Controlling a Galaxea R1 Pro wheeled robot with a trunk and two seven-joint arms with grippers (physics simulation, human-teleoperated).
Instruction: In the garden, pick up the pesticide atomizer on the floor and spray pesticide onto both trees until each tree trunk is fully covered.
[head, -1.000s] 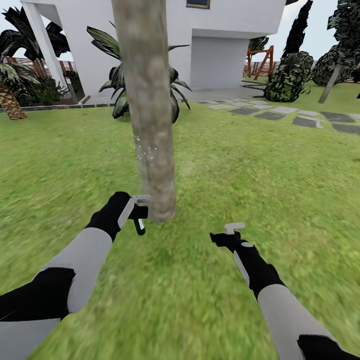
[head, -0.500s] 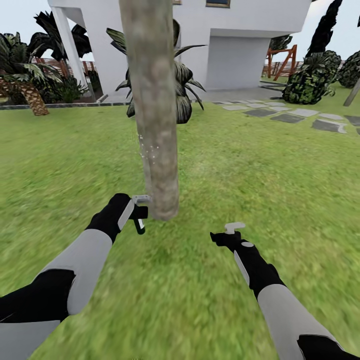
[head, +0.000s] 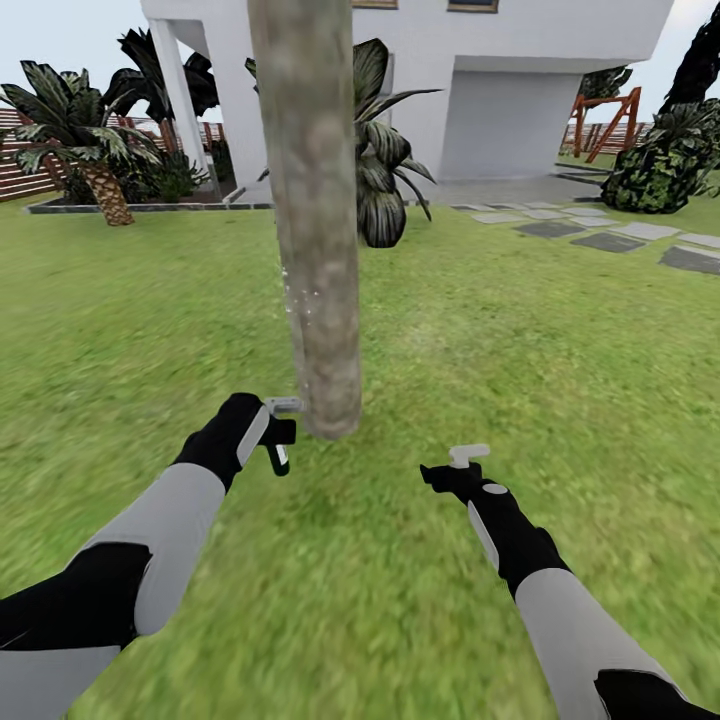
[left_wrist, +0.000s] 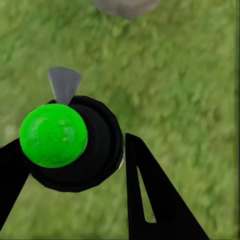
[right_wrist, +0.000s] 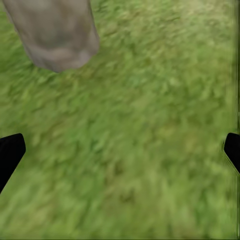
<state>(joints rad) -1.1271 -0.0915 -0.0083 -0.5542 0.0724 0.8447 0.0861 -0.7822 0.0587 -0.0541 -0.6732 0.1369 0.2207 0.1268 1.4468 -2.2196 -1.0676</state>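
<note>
Green lawn (head: 560, 340) is seen stretching to a white house (head: 520, 90) at the far side, with a short palm (head: 90, 160) far left before a brown slat fence (head: 25, 165) and grey stepping stones (head: 600, 240) far right. One tree trunk (head: 315, 220), thick and mottled beige-grey, is planted upright in the near middle of the grass, its long axis vertical; small white specks are visible on its left flank at mid-height.

The left pincer (head: 275, 430) is held just left of the trunk's foot, and the pesticide atomizer (head: 280, 445), a small black body with a white patch, is gripped in it. In the left wrist view the atomizer (left_wrist: 75, 145) is seen as a black round body topped by a bright green ball, clamped between the two black fingers (left_wrist: 155, 200). From this pincer the trunk lies directly to the right and very close; whether nozzle and bark touch cannot be told.

The right pincer (head: 462, 462) is held low over the grass, well apart from the trunk and to its right. In the right wrist view its finger tips (right_wrist: 10, 155) are spread wide at the frame's edges with nothing between them.

The left arm is plainly the nearer one. Spraying appears under way on this trunk, and coverage seems partial.
</note>
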